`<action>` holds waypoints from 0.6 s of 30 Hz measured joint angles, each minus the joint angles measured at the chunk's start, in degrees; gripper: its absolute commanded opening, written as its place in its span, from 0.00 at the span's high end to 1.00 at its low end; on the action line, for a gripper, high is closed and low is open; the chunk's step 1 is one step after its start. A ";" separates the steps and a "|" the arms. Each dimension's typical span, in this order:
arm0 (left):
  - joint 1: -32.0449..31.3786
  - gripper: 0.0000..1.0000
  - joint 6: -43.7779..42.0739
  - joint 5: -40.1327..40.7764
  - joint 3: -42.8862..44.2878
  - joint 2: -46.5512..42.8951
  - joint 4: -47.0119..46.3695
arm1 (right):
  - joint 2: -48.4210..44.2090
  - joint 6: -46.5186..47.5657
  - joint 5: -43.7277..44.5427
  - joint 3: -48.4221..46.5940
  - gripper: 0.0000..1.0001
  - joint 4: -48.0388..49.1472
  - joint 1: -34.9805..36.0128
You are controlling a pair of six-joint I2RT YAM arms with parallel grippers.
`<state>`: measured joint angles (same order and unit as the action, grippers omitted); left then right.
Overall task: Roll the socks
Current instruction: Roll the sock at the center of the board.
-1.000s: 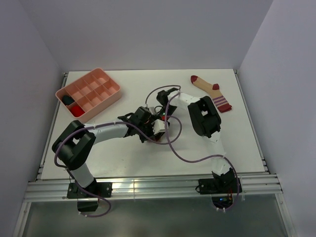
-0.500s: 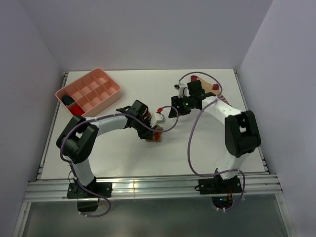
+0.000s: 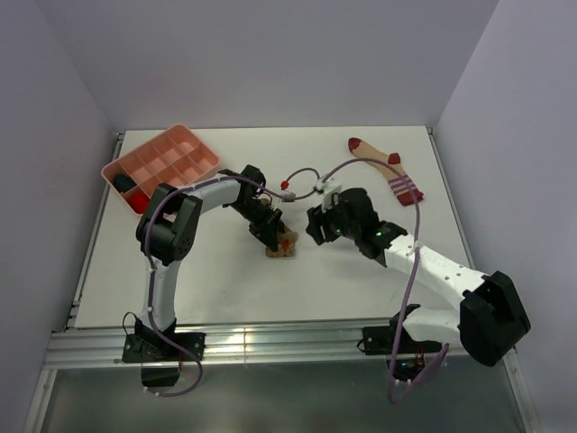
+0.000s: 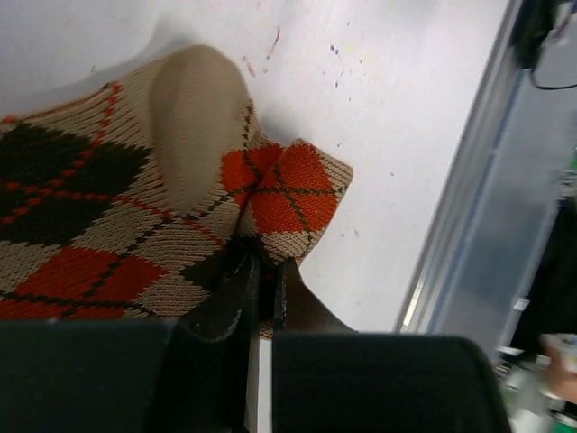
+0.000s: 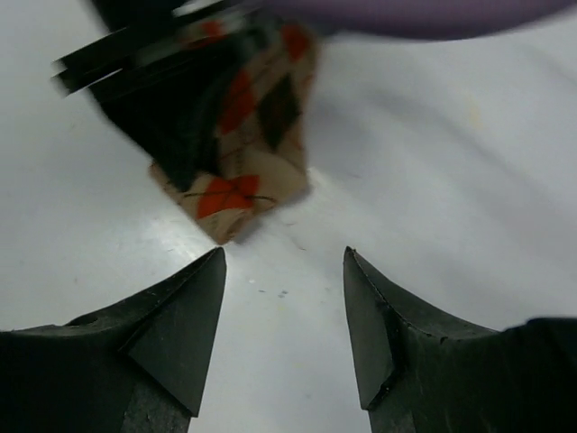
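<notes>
Tabletop [image 3: 225,289] bears argyle sock [image 4: 135,225], pinched by left gripper [image 4: 259,272].

We see a robotics lab cell: plain white panel walls [image 3: 270,63] box in the white rectangular table [image 3: 225,289], with silver aluminium rails [image 3: 270,343] along its near edge.

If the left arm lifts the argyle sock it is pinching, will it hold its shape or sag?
Likely sag: the argyle sock is soft knit, already folded and bulging where the left gripper pinches its edge. Probably light: small, thin fabric. The loose fold may well open when lifted.
</notes>
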<state>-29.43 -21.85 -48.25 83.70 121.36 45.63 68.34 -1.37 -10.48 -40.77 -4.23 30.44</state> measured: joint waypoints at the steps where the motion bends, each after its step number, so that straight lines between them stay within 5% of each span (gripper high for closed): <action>1: 0.61 0.99 0.20 -1.20 1.20 1.25 1.49 | 0.07 1.18 1.36 0.02 0.38 0.28 2.93; 8: 3.39 0.99 0.46 -5.40 5.64 6.45 10.36 | 9.01 9.90 8.68 -3.54 0.37 -0.59 15.85; 18: 3.76 0.99 0.61 -5.90 6.45 7.96 14.86 | 20.50 16.41 12.66 -10.73 0.37 -3.21 22.73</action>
<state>-25.67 -21.23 -54.15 90.15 129.32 60.49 88.84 15.05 2.17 -51.51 -7.44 53.17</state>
